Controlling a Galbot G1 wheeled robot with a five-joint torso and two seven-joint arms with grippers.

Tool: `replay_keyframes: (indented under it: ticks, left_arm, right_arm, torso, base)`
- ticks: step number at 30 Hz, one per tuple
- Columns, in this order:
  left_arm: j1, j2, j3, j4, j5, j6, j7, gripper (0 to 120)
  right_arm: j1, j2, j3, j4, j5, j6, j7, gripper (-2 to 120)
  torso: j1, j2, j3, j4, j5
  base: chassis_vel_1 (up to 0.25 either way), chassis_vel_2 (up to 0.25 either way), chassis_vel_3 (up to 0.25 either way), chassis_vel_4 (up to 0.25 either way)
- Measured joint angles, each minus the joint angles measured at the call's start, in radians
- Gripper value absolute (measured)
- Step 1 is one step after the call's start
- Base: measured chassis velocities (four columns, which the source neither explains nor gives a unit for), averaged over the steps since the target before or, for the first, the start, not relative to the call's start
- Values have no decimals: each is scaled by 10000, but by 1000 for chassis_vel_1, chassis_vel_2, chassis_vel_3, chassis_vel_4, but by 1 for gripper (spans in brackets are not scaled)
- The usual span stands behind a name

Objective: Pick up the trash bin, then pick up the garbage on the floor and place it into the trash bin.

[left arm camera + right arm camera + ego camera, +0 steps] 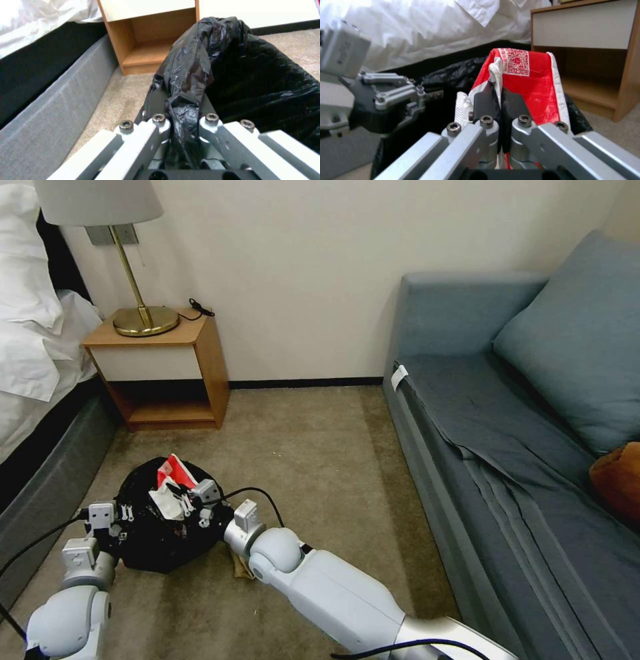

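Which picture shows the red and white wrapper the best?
The right wrist view: the red-and-white wrapper stands close up, pinched in the shut right gripper, its printed square code readable. In the head view it is small, held over the trash bin. The left wrist view gives the bin's black bag, pinched by the left gripper.

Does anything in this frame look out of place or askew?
One tan-brown scrap lies on the carpet beside the trash bin, partly under the right arm. The left hand pinches the bin's liner; the right hand holds a red-and-white wrapper over the bin.
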Motion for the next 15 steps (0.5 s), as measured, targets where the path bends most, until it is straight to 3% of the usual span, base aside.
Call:
replay_keyframes:
  ticks: [15]
  left_arm:
    - [227,-183,-6,-168,-3,-174,263,4]
  right_arm:
    - [-187,-35,-160,-21,-315,115,61,0]
  torso:
    - [0,2,-1,3,2]
  base:
    - [0,0,0,0]
